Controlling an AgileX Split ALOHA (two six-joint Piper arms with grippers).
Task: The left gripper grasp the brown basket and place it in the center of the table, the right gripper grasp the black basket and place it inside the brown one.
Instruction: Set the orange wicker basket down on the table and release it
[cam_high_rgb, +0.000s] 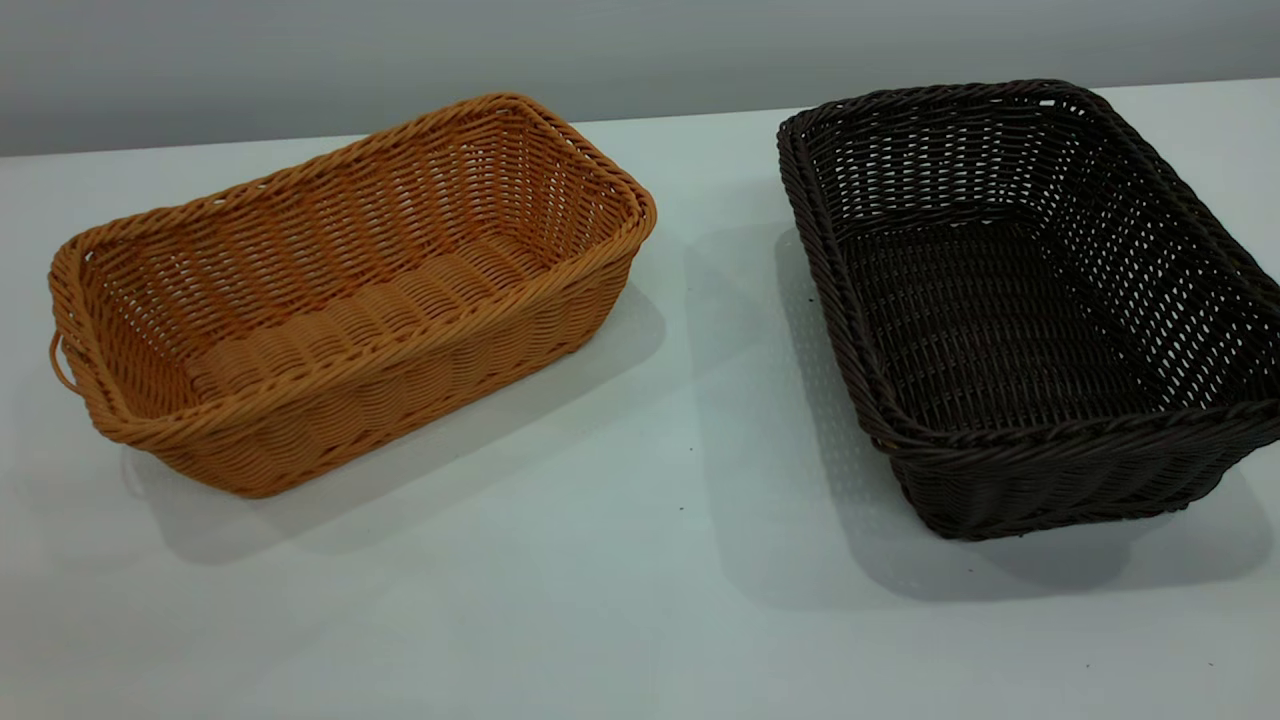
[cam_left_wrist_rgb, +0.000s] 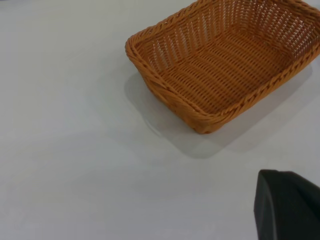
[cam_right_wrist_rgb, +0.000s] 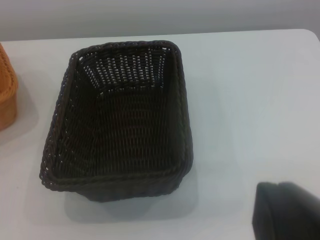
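Both woven wicker baskets (cam_high_rgb: 350, 300) look matt; the table (cam_high_rgb: 640, 600) seems smooth.

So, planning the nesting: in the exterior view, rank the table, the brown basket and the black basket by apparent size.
1. the table, by far largest.
2. the black basket.
3. the brown basket.
The black one looks only slightly bigger and may sit nearer the camera, so that ranking is unsure.
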